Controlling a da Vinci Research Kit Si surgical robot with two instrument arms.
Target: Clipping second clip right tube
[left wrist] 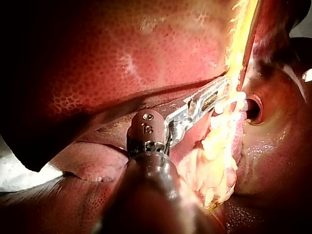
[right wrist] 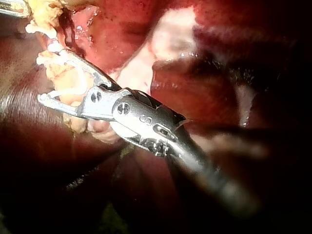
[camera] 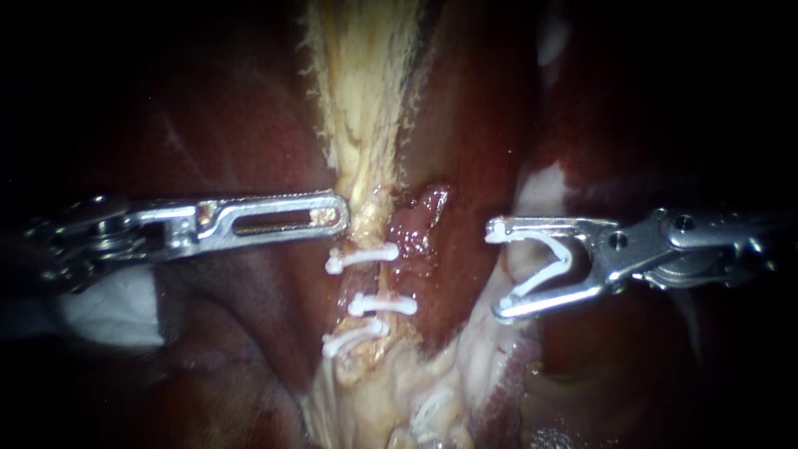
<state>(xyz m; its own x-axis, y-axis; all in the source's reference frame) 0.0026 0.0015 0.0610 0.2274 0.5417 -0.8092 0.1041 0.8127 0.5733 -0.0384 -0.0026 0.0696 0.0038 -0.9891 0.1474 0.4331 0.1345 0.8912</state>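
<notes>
Right instrument: hand clamped on open clip, mouth beside right tube, not yet around it. Risk: closing short or askew catches part-tube, or liver

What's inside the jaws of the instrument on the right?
A white clip, bent in a V, gripped between the right instrument's wide-spread jaws. Pale tissue shows behind it; whether a tube lies inside the clip is hidden.
</notes>
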